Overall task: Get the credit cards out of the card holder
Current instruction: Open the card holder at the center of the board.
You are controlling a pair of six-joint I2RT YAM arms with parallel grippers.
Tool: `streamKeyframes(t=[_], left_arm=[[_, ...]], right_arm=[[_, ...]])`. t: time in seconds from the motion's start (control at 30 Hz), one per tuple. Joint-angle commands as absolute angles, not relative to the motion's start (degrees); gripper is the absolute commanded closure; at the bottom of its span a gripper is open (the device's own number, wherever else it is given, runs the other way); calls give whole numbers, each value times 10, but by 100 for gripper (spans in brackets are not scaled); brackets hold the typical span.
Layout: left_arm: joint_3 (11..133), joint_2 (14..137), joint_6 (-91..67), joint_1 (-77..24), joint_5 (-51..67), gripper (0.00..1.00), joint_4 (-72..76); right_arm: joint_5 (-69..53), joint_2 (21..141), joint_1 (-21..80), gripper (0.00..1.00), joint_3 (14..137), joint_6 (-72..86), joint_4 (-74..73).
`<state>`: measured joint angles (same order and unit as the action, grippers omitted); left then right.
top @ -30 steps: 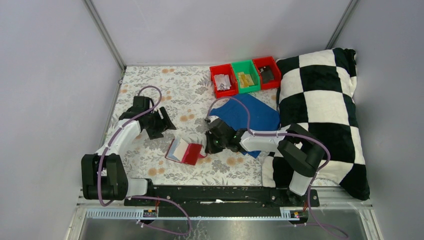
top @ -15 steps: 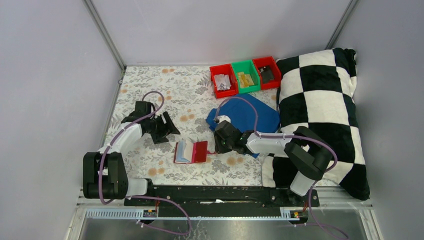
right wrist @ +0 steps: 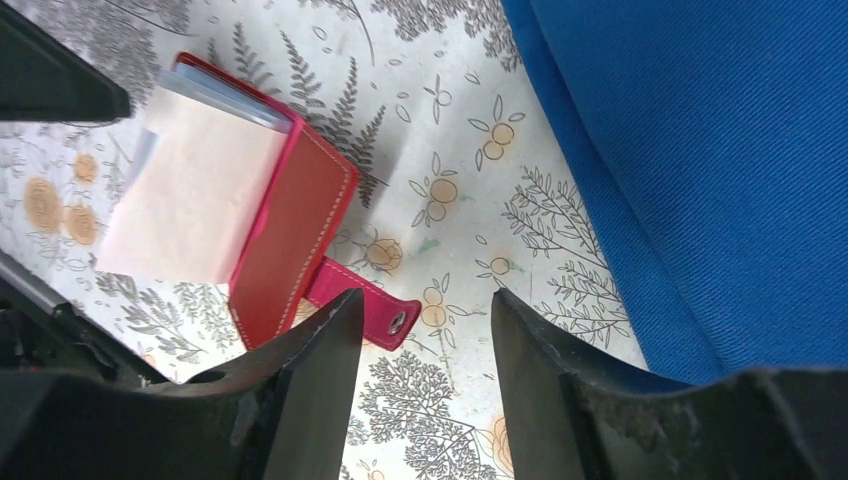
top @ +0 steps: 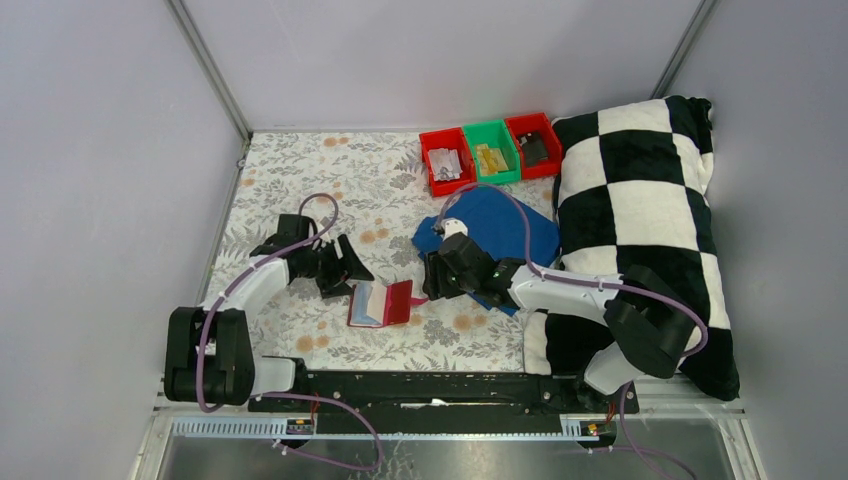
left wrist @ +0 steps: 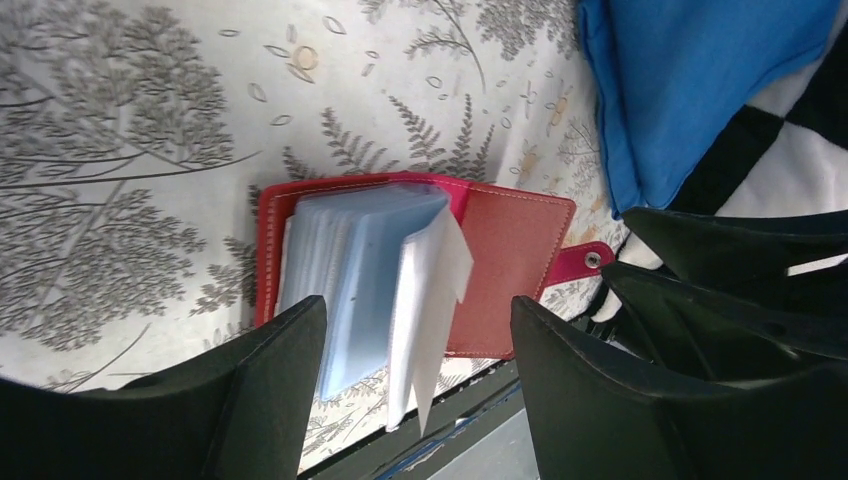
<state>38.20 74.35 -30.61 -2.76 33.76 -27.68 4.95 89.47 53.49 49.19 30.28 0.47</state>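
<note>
- Holder (top: 380,303) lies open on the tabletop (top: 290,170), its pale sleeves (left wrist: 370,270) fanned up.
- Left tool (left wrist: 415,325) is wide and empty, over the sleeves.
- Right tool (right wrist: 425,305) is parted and empty, with the strap tab (right wrist: 365,300) loose between its fingers.

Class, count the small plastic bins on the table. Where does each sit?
3, in a row at the far edge: left red bin, green bin in the middle, right red bin beside the pillow. None seems hidden.
</note>
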Motion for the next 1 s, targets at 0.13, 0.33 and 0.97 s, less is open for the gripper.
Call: streamKeyframes(t=[0.13, 0.33, 0.97], left_arm=[[411, 740, -294, -60, 364, 28, -256], [413, 760, -296, -79, 350, 28, -256], [410, 915, -466, -286, 279, 30, -20]], right_arm=[[81, 848, 532, 41, 503, 313, -16], [96, 827, 530, 40, 492, 322, -19], [91, 734, 479, 38, 458, 367, -20]])
